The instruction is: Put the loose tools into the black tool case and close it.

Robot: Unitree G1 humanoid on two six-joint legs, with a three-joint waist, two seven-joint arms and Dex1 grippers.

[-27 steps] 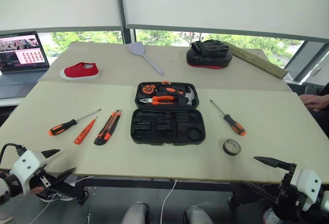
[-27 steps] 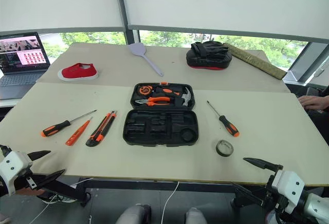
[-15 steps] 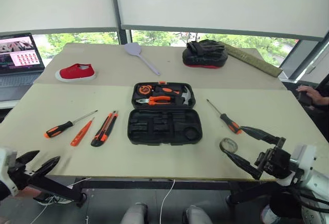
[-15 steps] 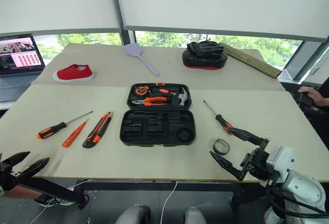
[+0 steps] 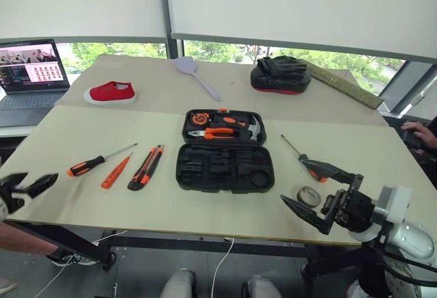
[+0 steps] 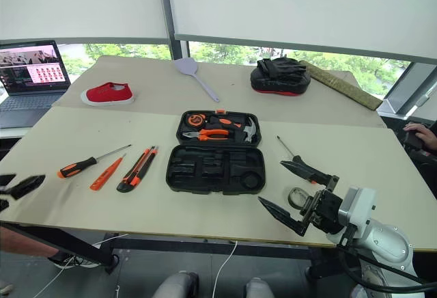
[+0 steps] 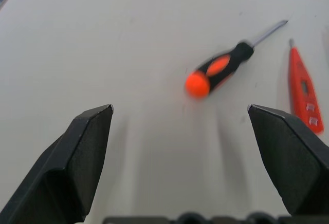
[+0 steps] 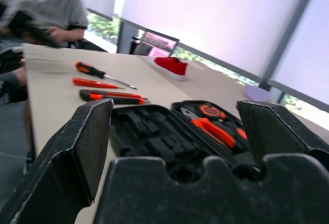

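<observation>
The black tool case [image 5: 225, 168] lies open at mid-table, with pliers, a hammer and a tape measure in its far half. To its left lie a screwdriver [image 5: 100, 162], a slim orange tool [image 5: 115, 172] and a utility knife [image 5: 145, 169]. To its right lie a second screwdriver [image 5: 309, 165] and the tape roll [image 5: 309, 196]. My right gripper [image 5: 290, 180] is open and hovers over those two, pointing at the case. My left gripper [image 5: 39, 177] is open at the table's left edge, with the left screwdriver [image 7: 221, 70] ahead of it.
On the far table lie a grey spatula [image 5: 194, 72], a red shoe [image 5: 109, 93], a black-and-red mitt [image 5: 280, 74] and a long brown bar [image 5: 345, 83]. A laptop [image 5: 31, 79] stands at the far left. A person's hand [image 5: 420, 130] rests at the right edge.
My right gripper has risen from below the table's near edge and swung left over the tape roll and right screwdriver. My left gripper has moved up and outward to the table's left edge.
</observation>
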